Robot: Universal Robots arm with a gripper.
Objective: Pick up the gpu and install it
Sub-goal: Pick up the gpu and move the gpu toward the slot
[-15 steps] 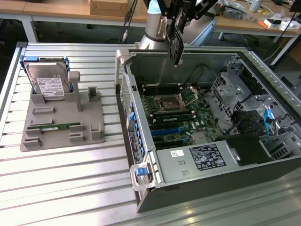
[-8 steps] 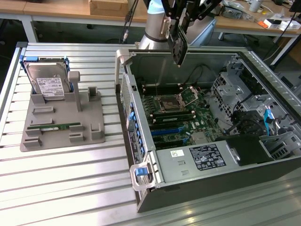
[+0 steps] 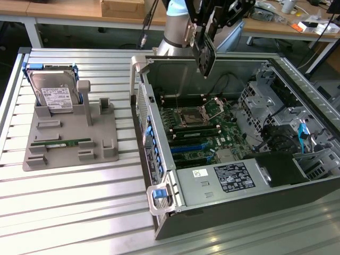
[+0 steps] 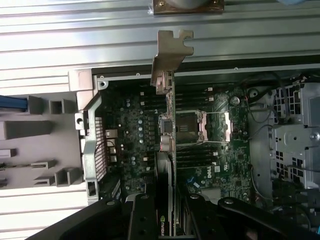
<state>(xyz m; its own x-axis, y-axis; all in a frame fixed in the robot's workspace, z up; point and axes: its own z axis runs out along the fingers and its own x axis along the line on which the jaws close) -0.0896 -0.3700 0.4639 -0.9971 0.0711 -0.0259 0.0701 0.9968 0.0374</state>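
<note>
The gpu [image 3: 205, 57] is a thin dark card hanging on edge high above the open computer case [image 3: 159, 175], over the back part of the motherboard [image 3: 204, 130]. My gripper [image 3: 203, 36] is shut on its upper end. In the wrist view the gpu [image 4: 168, 120] appears edge-on, with its silvery-tan bracket [image 4: 172, 47] at the far end and a fan near the black fingers [image 4: 144, 215] clamping it on both sides. Beneath it lie the CPU socket [image 4: 200, 127] and the board's slots.
A grey fixture tray [image 3: 69, 143] at the exterior view's left holds a silver hard drive [image 3: 53, 94] and a green memory stick [image 3: 61, 142]. Inside the case are blue expansion slots [image 3: 194, 150], a power supply [image 3: 228, 178] and drive cages [image 3: 265, 95]. The table is ribbed aluminium.
</note>
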